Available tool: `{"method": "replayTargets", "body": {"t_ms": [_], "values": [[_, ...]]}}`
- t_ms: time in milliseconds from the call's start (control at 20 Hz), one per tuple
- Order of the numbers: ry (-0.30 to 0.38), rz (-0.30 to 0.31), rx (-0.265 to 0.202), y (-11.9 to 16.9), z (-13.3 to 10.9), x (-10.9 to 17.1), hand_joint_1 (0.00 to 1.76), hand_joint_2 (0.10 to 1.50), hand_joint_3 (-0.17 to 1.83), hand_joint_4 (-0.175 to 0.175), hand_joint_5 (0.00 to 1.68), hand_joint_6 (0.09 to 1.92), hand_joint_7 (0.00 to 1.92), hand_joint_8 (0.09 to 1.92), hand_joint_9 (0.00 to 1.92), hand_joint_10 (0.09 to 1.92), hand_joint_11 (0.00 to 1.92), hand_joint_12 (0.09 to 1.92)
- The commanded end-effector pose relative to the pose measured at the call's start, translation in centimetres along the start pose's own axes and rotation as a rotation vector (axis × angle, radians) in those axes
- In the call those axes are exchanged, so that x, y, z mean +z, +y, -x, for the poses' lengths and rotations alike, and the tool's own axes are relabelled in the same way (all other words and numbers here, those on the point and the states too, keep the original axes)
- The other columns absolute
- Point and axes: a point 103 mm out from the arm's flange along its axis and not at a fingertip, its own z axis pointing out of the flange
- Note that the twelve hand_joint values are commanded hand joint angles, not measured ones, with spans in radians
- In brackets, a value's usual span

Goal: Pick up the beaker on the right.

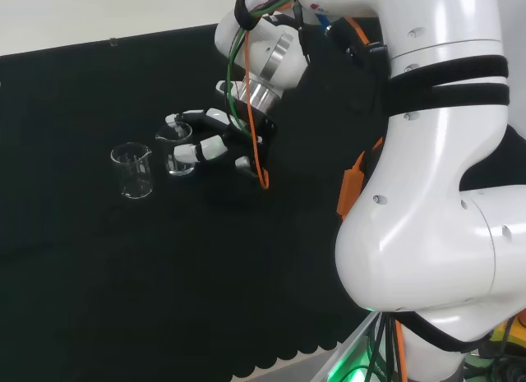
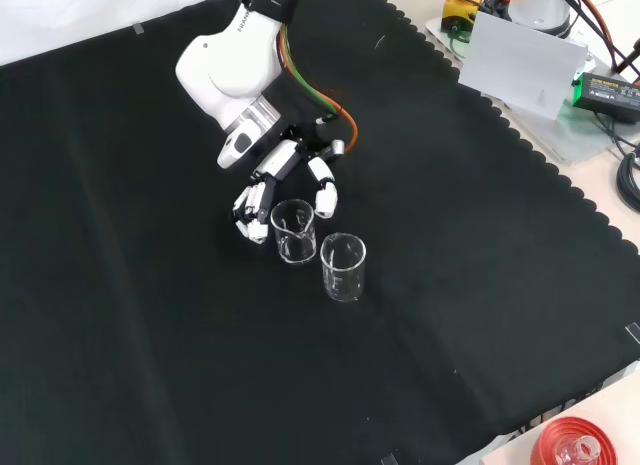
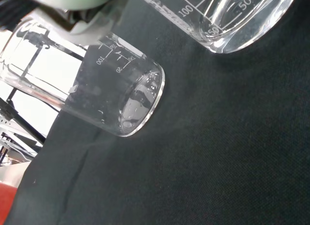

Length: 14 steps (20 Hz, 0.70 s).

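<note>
Two clear glass beakers stand on the black cloth. In the head view the right beaker (image 1: pixel 176 147) sits between the fingers and thumb of the hand (image 1: pixel 215 146); the left beaker (image 1: pixel 131 171) stands apart from it. In the front view the hand (image 2: pixel 288 167) comes down from the top, and its fingers (image 2: pixel 251 201) and thumb flank the nearer beaker (image 2: pixel 293 230). The other beaker (image 2: pixel 343 267) stands just below and right of that one. The fingers look only slightly bent, and the beaker rests on the cloth. The wrist view shows this beaker (image 3: pixel 114 92) close by, the second beaker (image 3: pixel 232 17) beyond, and a blurred part of the hand (image 3: pixel 72 2).
The arm's big white links (image 1: pixel 427 168) take up the head view's right side. In the front view, a grey box (image 2: pixel 525 60) and cables lie off the cloth at the top right, and a red ribbed ring (image 2: pixel 575 445) sits at the bottom right corner.
</note>
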Motion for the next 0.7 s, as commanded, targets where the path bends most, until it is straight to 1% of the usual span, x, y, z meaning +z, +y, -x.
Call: {"method": "replayTargets", "body": {"t_ms": [50, 300, 700], "values": [[0.006, 0.006, -0.002, 0.07, -0.08, 0.09, 0.88, 0.5, 0.67, -0.065, 0.39, 0.09, 0.34, 0.63, 0.41, 0.65, 0.0, 1.17], [0.008, 0.005, 0.002, 0.14, -0.15, 0.14, 0.88, 0.5, 0.67, -0.065, 0.39, 0.09, 0.34, 0.63, 0.41, 0.65, 0.0, 1.18], [0.013, 0.003, -0.007, 0.56, -0.27, 0.52, 0.89, 0.5, 0.67, -0.062, 0.42, 0.09, 0.35, 0.63, 0.42, 0.65, 0.0, 1.21]]}}
